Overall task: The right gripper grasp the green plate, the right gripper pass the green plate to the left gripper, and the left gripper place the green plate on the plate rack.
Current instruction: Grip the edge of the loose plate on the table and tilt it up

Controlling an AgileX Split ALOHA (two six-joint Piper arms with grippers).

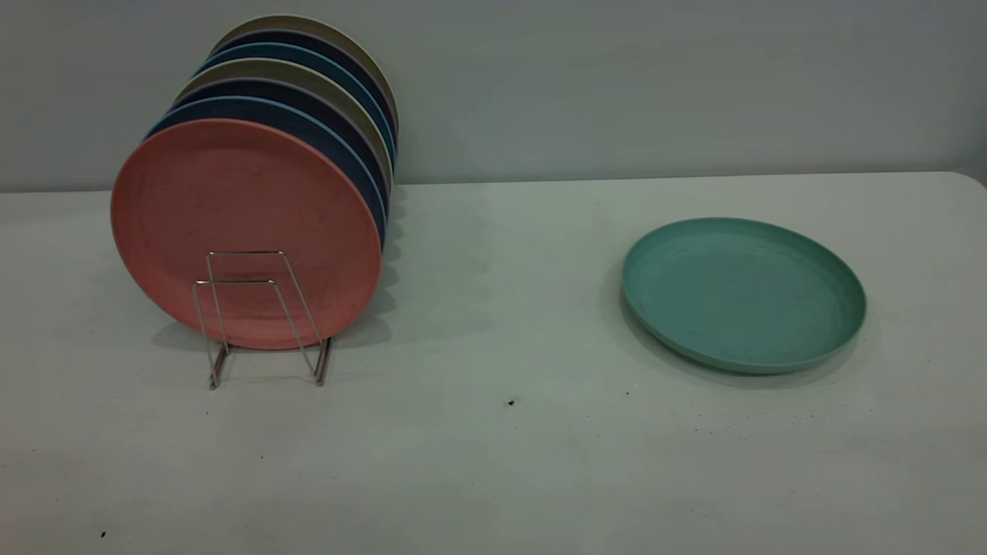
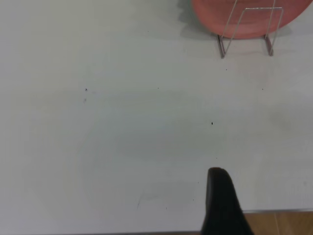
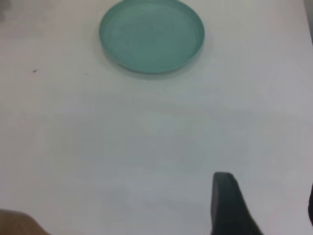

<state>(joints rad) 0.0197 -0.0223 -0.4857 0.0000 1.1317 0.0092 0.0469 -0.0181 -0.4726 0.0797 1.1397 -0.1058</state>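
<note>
Right gripper (image 3: 230, 205): two dark fingers show in its wrist view, one just at the right edge, hovering over bare table; the claw is partly spread, and it holds nothing.
Green plate (image 3: 152, 35): lying flat and face up on the table (image 1: 493, 462), well ahead of the right gripper and apart from it, with open table between.
Nearer arm: the right one, by my judgement; the plate does not appear in the left wrist view at all.
Left gripper (image 2: 222, 203): one finger visible near the table edge, state not readable, parked.
Plate rack (image 1: 262, 316): far ahead of the left gripper, a salmon-pink plate (image 1: 247, 231) standing in it with darker plates behind, the front wire loops free.
Coming move: a straight reach forward and down to the plate's near rim, I reckon.
</note>
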